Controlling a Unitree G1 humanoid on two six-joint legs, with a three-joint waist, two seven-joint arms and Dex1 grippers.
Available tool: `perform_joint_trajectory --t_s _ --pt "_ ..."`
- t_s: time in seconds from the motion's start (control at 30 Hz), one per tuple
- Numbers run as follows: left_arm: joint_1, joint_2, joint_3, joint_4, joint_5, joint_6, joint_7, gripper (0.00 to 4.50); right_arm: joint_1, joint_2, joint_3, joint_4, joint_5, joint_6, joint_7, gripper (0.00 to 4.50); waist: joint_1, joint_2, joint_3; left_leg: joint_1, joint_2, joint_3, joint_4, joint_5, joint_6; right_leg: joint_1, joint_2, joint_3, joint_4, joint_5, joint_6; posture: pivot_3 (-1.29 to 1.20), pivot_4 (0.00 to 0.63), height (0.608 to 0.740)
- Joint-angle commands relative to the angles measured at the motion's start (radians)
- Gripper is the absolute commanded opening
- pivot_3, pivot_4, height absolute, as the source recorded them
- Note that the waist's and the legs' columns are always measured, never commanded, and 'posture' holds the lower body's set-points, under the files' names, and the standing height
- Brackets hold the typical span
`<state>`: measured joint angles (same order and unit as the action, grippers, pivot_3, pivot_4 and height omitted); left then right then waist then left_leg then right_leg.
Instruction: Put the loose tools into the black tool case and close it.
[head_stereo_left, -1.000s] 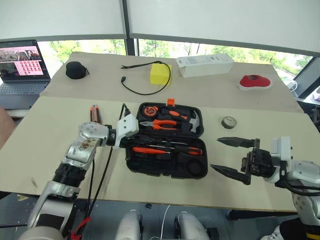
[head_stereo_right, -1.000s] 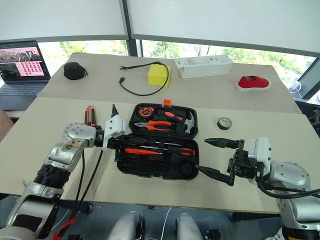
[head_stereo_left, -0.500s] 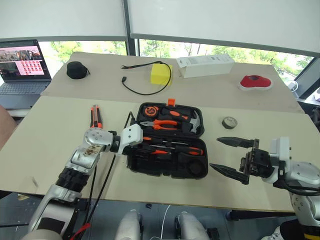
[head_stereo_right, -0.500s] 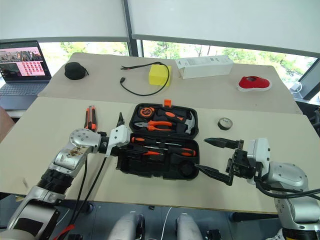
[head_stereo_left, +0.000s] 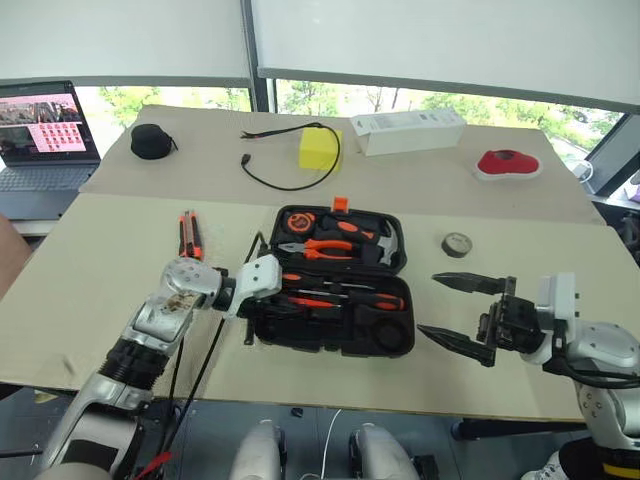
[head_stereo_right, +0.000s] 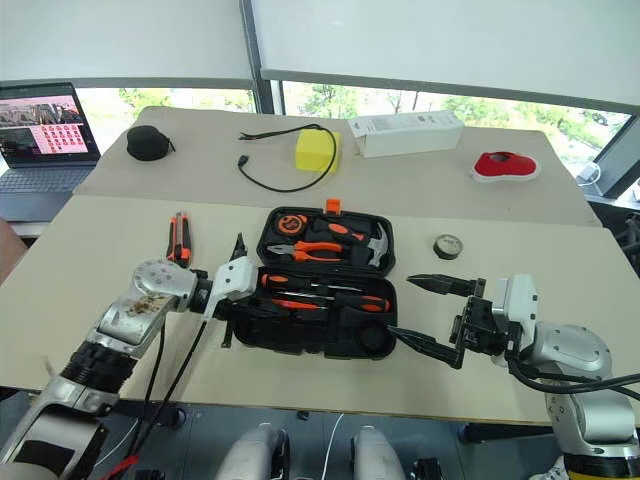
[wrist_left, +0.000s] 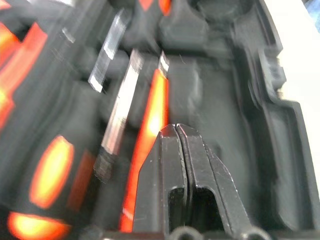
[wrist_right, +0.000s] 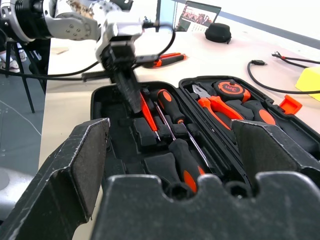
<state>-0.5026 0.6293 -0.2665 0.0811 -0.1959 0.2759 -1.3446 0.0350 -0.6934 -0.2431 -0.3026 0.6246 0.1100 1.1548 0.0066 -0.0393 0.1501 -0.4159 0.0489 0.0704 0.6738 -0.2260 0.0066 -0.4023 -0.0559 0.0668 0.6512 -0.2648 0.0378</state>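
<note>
two loose items lie on the desk (head_stereo_left: 90, 290) outside the black tool case (head_stereo_left: 330, 345): the utility knife (head_stereo_left: 190, 234) to the left of the case and the small tape roll (head_stereo_left: 459, 243) to its right. the case lies open at the desk's near centre, lid half on the far side; two screwdrivers (wrist_right: 175, 137) and the thin orange tester screwdriver (wrist_left: 150, 135) lie in the near half.

left claw (wrist_left: 176, 131): closed, empty, tip down in the left end of the near half, just beside the tester screwdriver. right claw (head_stereo_left: 462, 314): fully open, empty, held above the desk just right of the case.

handling, as judged:
- utility knife: rigid, light, smooth plastic body; take it across the middle of the handle, clear of the blade end.
- tape roll: light, stiff ring; it may roll, so pinch it across the rim.
- case: hard plastic shell, hinged lid; close it by lifting the lid's far edge near the orange latch (head_stereo_left: 341, 203).
</note>
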Motion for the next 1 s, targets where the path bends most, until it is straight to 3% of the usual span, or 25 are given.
perform_joint_trajectory --t_s 0.03,0.4,0.67,1.0 --pt "-0.025 -0.012 0.047 -0.004 -0.037 0.018 0.026 0.08 -0.008 0.004 -0.013 -0.014 0.004 -0.025 0.000 4.50 0.002 0.000 0.000 0.000 0.000 0.000 0.000 0.000 0.000 0.000 0.000 0.000 0.000 0.000 0.000 0.00 0.150 0.740" --pt "-0.098 -0.074 0.041 0.088 0.020 0.029 0.138 0.08 -0.006 0.017 -0.015 -0.014 -0.006 -0.027 -0.002 4.50 0.002 0.000 0.000 -0.001 0.000 0.000 0.003 0.000 0.000 -0.001 0.000 0.000 0.004 0.000 0.000 0.00 0.150 0.740" --pt "-0.102 -0.052 -0.017 0.070 0.065 0.048 0.102 0.08 -0.012 0.019 -0.012 -0.010 -0.007 -0.027 -0.001 4.50 0.002 0.000 0.000 -0.001 -0.001 0.000 0.003 0.000 0.000 -0.001 0.000 0.000 0.004 0.000 0.000 0.00 0.150 0.740" --pt "-0.075 -0.054 0.012 0.027 0.028 0.022 0.091 0.08 -0.007 0.027 -0.010 -0.007 -0.013 -0.036 -0.005 4.50 0.000 0.000 0.000 0.000 0.000 0.000 0.003 0.000 0.000 -0.001 0.000 0.000 0.004 0.000 0.000 0.00 0.150 0.740"
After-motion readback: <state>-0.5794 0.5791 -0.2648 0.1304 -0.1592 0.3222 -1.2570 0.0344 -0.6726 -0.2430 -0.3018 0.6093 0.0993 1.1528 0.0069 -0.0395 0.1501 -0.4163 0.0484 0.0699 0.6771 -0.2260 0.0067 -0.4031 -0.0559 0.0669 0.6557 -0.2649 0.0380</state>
